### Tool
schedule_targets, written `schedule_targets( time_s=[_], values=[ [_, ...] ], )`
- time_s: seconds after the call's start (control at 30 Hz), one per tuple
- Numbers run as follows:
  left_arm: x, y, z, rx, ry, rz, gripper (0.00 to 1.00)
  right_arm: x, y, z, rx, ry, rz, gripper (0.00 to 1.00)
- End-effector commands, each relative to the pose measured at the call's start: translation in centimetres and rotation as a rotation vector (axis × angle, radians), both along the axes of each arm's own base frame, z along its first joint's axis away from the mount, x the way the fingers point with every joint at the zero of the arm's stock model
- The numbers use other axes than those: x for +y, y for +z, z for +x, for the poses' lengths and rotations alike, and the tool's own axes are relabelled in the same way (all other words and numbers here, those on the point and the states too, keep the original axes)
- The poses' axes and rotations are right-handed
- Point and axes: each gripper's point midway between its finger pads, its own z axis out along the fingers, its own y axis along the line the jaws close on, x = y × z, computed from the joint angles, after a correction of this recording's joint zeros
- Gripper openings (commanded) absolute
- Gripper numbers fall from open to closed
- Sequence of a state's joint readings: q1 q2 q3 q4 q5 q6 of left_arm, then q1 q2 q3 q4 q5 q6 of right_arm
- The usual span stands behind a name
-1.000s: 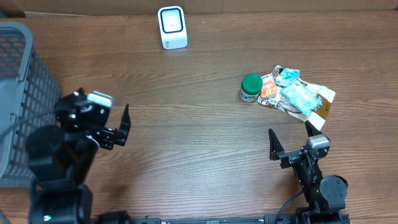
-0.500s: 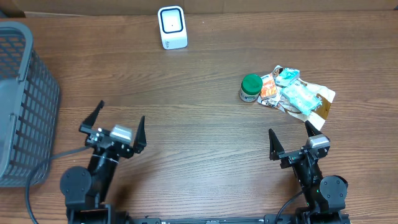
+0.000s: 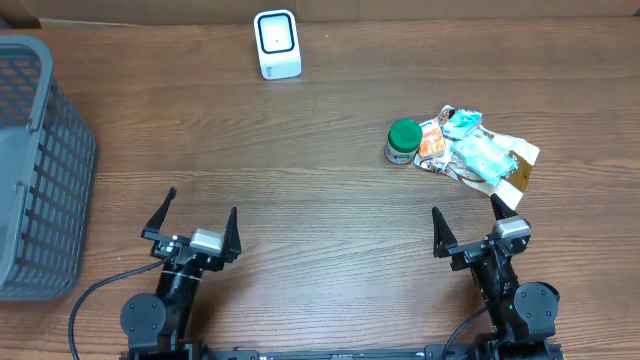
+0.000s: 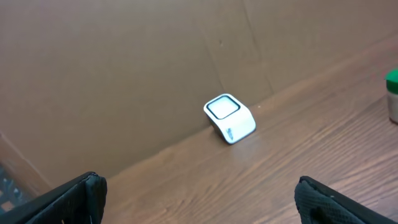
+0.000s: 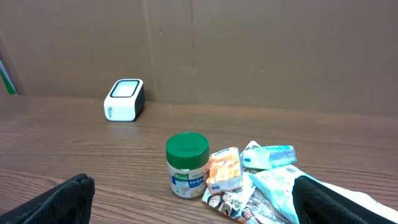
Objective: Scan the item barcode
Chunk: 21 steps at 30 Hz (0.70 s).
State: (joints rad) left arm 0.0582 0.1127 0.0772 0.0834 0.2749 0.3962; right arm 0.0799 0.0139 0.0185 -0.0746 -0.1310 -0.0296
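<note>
The white barcode scanner (image 3: 277, 44) stands at the table's far edge, also seen in the left wrist view (image 4: 230, 117) and the right wrist view (image 5: 124, 99). A green-lidded jar (image 3: 403, 141) (image 5: 186, 165) stands at the right next to a pile of snack packets (image 3: 478, 152) (image 5: 273, 180). My left gripper (image 3: 200, 205) (image 4: 199, 186) is open and empty near the front left, pointing at the scanner. My right gripper (image 3: 466, 208) (image 5: 194, 186) is open and empty just in front of the jar and packets, touching neither.
A grey mesh basket (image 3: 40, 170) stands at the table's left edge. A brown cardboard wall (image 5: 249, 50) runs behind the scanner. The jar's edge shows at the far right of the left wrist view (image 4: 392, 93).
My left arm has come away from beside the basket, moving right and down to the front edge, its gripper still open. The right arm has not moved.
</note>
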Motion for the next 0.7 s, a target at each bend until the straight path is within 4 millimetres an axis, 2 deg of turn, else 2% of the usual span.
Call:
schedule_targets(
  time_s=[0.0, 0.4, 0.67],
  values=[
    [0.1, -0.9, -0.1, -0.012, 0.01, 0.027, 1.0, 0.0, -0.2, 0.0, -0.004, 0.001, 0.004, 1.0],
    [0.1, -4.4, -0.3, 0.084, 0.013, 0.068, 1.0, 0.0, -0.2, 0.0, -0.004, 0.001, 0.004, 1.0],
    [0.2, -4.3, -0.3, 0.102, 0.015, -0.023, 0.99, 0.0, -0.2, 0.0, -0.004, 0.002, 0.004, 1.0]
  ],
)
